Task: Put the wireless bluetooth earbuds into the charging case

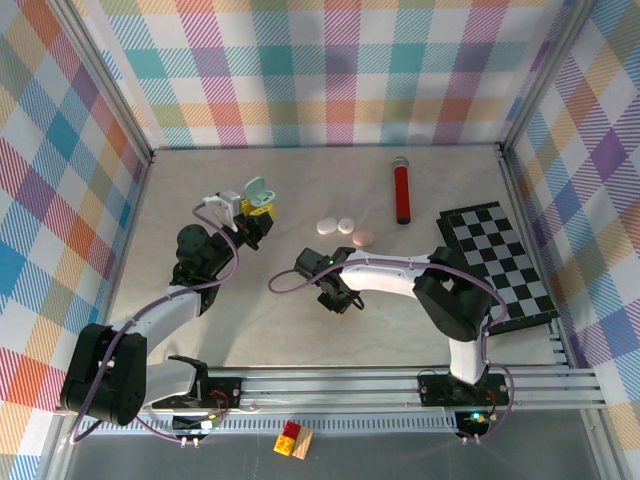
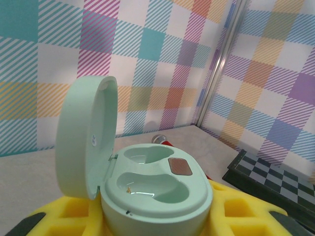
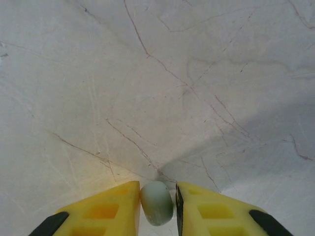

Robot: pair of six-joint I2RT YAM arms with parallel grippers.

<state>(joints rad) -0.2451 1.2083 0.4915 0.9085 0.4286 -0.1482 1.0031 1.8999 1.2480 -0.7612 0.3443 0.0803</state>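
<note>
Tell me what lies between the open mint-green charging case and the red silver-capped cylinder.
In the top view, two white pebble-shaped pieces and a pink piece lie between the mint-green charging case and the red cylinder.

— Where's the charging case [image 2: 157, 196]?
— Mint green and upright, with its lid [image 2: 83, 137] swung up on the left and both wells [image 2: 147, 184] empty. It's held above the tabletop [image 1: 250, 340], towards the far left.
— Any earbud [image 3: 156, 202]?
— One, pale and rounded, on the tabletop's middle, between part-open fingers.

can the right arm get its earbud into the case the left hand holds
Likely yes: the case, gripped by the left hand, has its lid swung back, both wells empty and facing up.
</note>
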